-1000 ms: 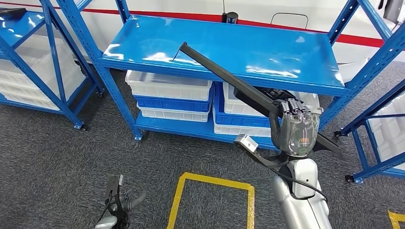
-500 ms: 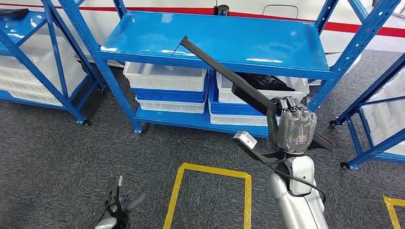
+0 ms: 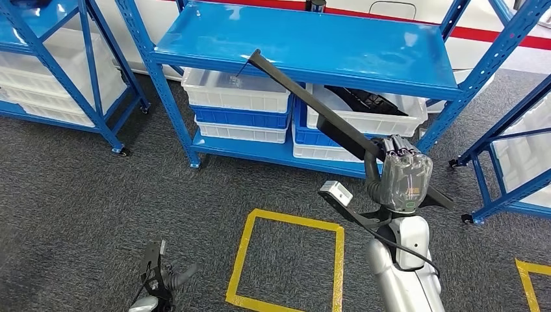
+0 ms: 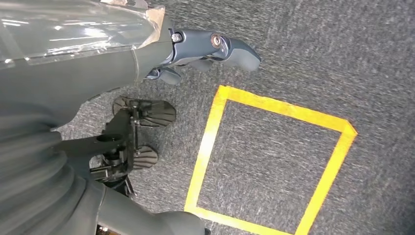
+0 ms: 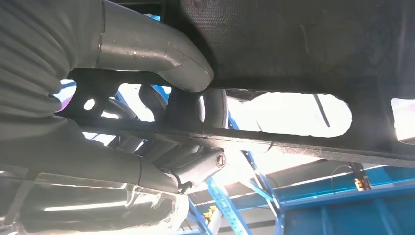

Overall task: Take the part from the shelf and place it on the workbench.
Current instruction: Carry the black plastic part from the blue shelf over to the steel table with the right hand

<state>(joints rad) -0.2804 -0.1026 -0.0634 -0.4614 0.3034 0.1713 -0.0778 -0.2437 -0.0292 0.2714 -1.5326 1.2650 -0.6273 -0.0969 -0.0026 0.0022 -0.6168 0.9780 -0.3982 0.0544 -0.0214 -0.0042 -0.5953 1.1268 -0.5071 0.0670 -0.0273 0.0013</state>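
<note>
My left hand hangs low at my left side above the grey carpet; its fingers are loosely curled and it holds nothing. In the head view it appears at the near left edge of the scene.

A yellow tape square is marked on the carpet directly in front of me, between my two arms. A corner of a second yellow marking lies at the near right.

My right hand is raised on the right, with its fingers wrapped tightly around the part, a long black bar. The grip sits near the bar's closer end, and a short length projects past the hand toward the right. From the hand the bar slopes up and away to the left. Its far tip lies over the front edge of the top deck of the blue shelf; I cannot tell whether the tip touches the deck.

Beneath that deck, white and blue bins are stacked on the lower level. One white bin on the right contains dark items. A second blue shelf stands at the far left, and a third blue frame stands at the right.
</note>
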